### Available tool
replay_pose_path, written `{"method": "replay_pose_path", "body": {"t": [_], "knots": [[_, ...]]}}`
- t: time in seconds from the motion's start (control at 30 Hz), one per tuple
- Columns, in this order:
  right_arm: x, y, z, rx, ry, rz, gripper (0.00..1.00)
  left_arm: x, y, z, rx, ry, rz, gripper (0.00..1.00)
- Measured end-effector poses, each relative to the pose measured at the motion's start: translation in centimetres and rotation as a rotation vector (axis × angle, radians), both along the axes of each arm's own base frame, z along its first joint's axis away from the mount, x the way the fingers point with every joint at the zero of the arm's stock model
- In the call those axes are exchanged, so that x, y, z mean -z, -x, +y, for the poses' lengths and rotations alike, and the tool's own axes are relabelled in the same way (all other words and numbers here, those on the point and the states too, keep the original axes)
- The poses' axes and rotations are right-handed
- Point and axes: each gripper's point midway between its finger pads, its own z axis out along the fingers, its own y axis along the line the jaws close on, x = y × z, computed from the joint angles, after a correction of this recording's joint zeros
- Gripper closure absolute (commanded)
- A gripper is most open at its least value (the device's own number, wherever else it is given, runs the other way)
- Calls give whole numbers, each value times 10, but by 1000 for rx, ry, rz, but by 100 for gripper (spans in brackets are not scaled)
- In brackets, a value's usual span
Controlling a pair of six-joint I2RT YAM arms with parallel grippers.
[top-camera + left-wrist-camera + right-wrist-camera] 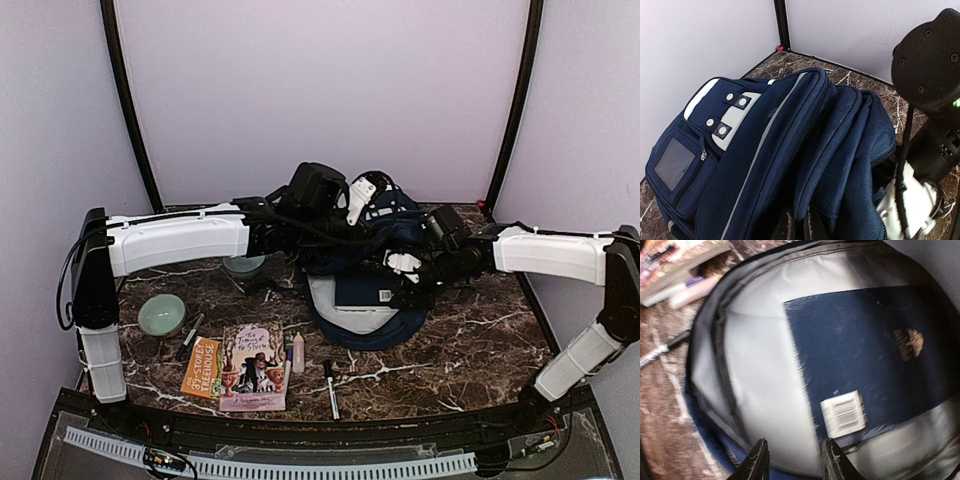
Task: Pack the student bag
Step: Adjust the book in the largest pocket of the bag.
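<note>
- So far, I find one notebook (362, 291) inside the open bag (392, 330).
- The books (252, 380) and pens (331, 390) lie outside, unpacked.
- My left gripper (801, 225) clamps the bag; right gripper (792, 460) parted, empty.

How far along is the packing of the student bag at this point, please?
Done: the dark-blue notebook lies inside the open student bag. In hand: the left gripper, shut, appears to hold the bag's top up; the right gripper hovers open over the notebook. Left: two books and the pens lie on the table.
</note>
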Motion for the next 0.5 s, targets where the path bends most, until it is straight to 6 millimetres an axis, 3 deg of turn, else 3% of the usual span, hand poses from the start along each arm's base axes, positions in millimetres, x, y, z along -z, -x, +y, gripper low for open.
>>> {"method": "replay_pose_path", "body": {"t": [0.3,0.5], "knots": [[26,-38,19,-95,204,-233,36,0,0,0,1,16,23,100],[39,-47,25,-128,276,-313,36,1,-1,1,2,22,32,100]]}}
